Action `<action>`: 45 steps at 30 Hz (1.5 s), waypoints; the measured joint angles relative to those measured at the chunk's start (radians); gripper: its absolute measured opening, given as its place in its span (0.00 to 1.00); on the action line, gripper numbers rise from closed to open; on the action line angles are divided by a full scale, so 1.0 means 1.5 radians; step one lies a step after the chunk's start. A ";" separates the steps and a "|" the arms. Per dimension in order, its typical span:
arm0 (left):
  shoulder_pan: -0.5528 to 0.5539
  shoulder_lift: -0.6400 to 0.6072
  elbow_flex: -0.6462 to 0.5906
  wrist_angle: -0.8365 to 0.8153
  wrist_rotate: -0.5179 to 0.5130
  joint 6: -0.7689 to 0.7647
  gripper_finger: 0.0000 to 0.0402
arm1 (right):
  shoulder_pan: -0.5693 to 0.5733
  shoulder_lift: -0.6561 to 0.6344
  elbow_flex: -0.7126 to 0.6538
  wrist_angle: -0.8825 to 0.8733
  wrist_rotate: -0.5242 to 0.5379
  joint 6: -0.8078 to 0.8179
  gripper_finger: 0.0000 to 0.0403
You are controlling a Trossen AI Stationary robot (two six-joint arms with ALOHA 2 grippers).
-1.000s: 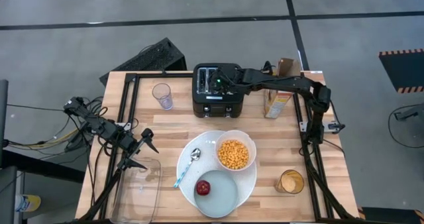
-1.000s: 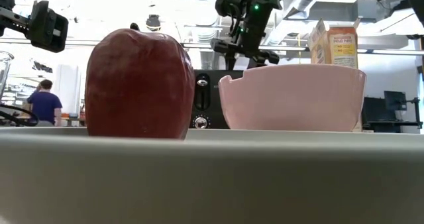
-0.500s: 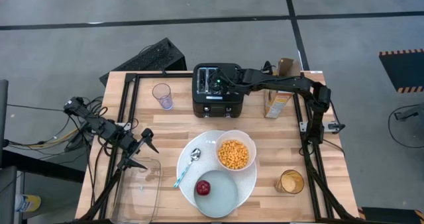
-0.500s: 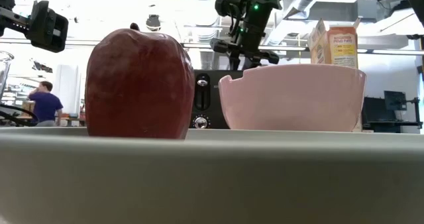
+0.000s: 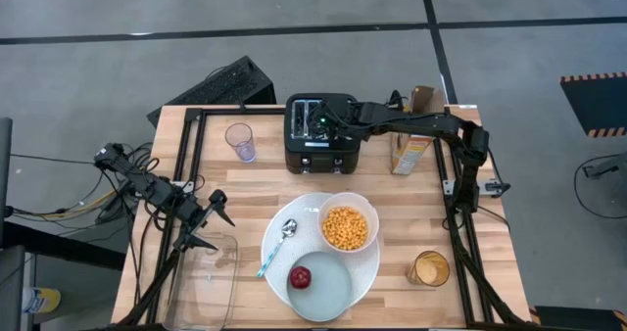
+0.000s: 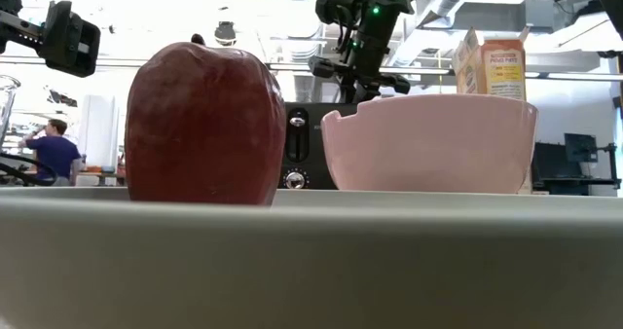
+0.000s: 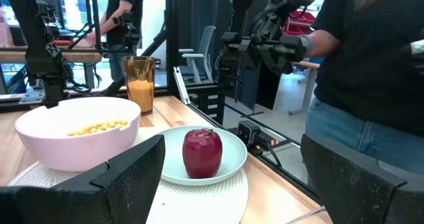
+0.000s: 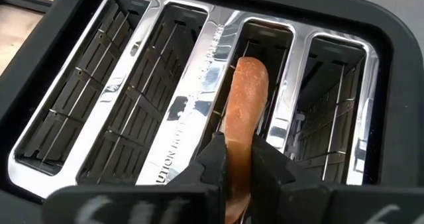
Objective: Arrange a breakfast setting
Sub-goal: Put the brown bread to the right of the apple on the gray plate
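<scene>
right gripper (image 8: 238,159): over the toaster (image 5: 320,131) at the back of the table, fingers pinched tight on the bagel (image 8: 244,111)
bagel: standing on edge in one of the toaster slots
left gripper (image 5: 208,223): parked near the left table edge, fingers spread wide, nothing in them
big plate (image 5: 279,260): front middle, carrying the bowl (image 5: 349,223) of cereal (image 5: 345,227), the spoon (image 5: 275,247) and the small blue plate (image 5: 333,287)
apple (image 5: 300,276): sitting upright on the blue plate
</scene>
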 joint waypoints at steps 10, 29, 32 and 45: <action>0.000 0.000 0.000 0.000 0.000 0.000 0.84 | 0.003 -0.012 -0.001 -0.012 0.005 0.012 0.15; 0.000 0.000 0.000 0.000 0.000 0.000 0.84 | 0.019 -0.139 0.095 -0.065 0.043 -0.068 0.15; 0.000 0.000 0.000 0.000 0.000 0.000 0.84 | 0.035 -0.178 0.095 -0.072 0.039 -0.081 0.15; 0.000 0.000 0.000 0.000 0.000 0.000 0.84 | 0.155 -0.354 0.095 -0.147 0.038 -0.111 0.15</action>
